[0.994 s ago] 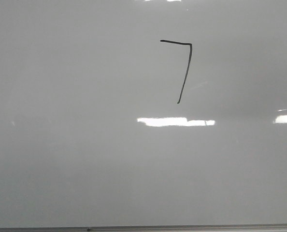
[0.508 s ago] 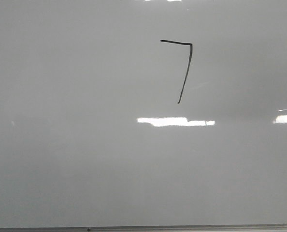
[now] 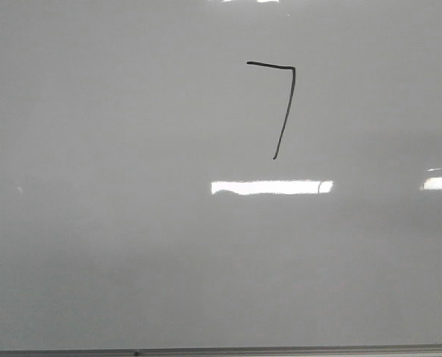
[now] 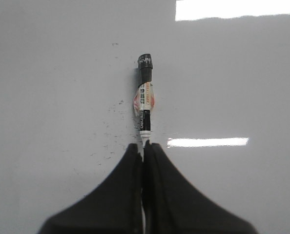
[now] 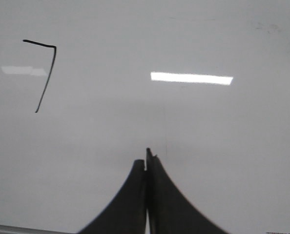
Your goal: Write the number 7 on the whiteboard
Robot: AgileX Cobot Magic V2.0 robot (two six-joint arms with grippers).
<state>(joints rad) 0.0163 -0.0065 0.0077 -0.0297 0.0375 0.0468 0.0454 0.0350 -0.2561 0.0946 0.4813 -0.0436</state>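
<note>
The whiteboard (image 3: 117,238) fills the front view. The number 7 (image 3: 287,111) is drawn in thin black line on its upper right part, and it also shows in the right wrist view (image 5: 53,47). My left gripper (image 4: 143,146) is shut and empty, just short of a black marker (image 4: 145,105) with a label and a black end, which points away over the board (image 4: 242,87). My right gripper (image 5: 146,158) is shut and empty over the bare board (image 5: 208,136), apart from the 7. Neither gripper shows in the front view.
A thin metal edge strip (image 3: 280,349) runs along the board's near edge. Bright glare patches (image 3: 271,187) lie below the 7. Small dark specks (image 4: 111,131) mark the board beside the marker.
The 7 and the board have not changed. Only the glare patch below the 7 has shifted shape slightly.
</note>
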